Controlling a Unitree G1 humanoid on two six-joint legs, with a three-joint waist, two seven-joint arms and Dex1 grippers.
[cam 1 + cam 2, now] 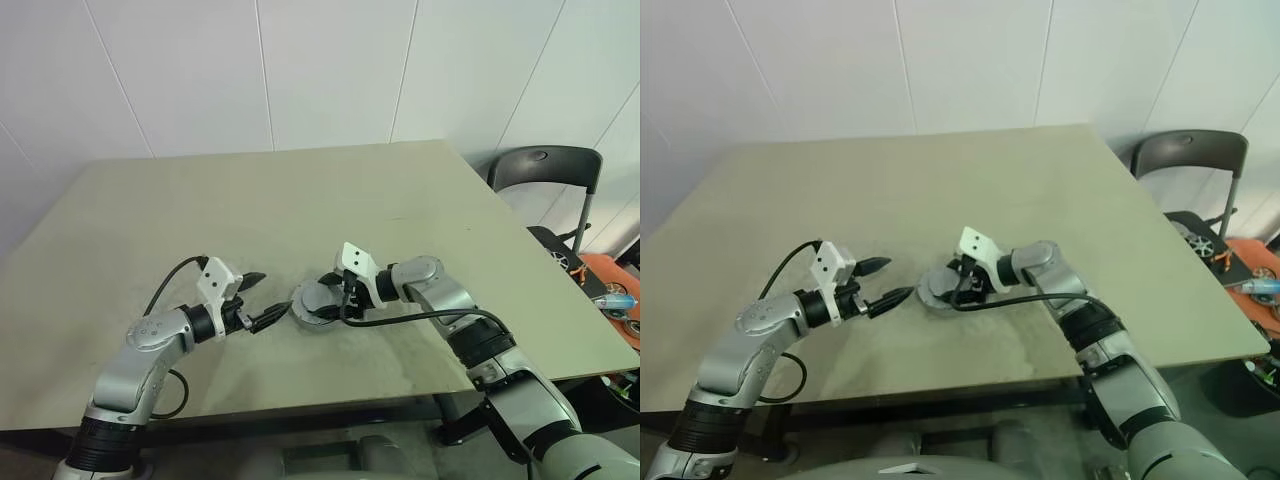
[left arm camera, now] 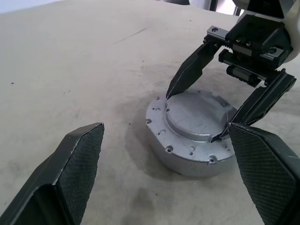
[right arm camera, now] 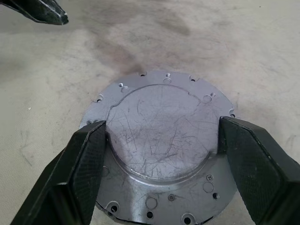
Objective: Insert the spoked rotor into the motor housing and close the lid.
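Note:
The motor housing point(image 1: 312, 310), a shallow round light-grey casing, sits on the table near its front edge. Its scratched metal lid point(image 3: 159, 122) lies flat on top and covers the inside. The spoked rotor is hidden. My right gripper point(image 1: 338, 297) reaches in from the right and points down onto the lid. Its two fingers point(image 3: 89, 159) press against opposite sides of the lid's raised round centre. My left gripper point(image 1: 272, 296) hovers just to the left of the housing, open and empty, with one fingertip close to the casing's rim.
The beige table point(image 1: 300, 200) stretches far behind the housing. A black chair point(image 1: 545, 168) stands off the table's right back corner. An orange surface with small tools point(image 1: 612, 292) lies to the right, below the table's edge. A black cable point(image 1: 420, 318) runs along my right forearm.

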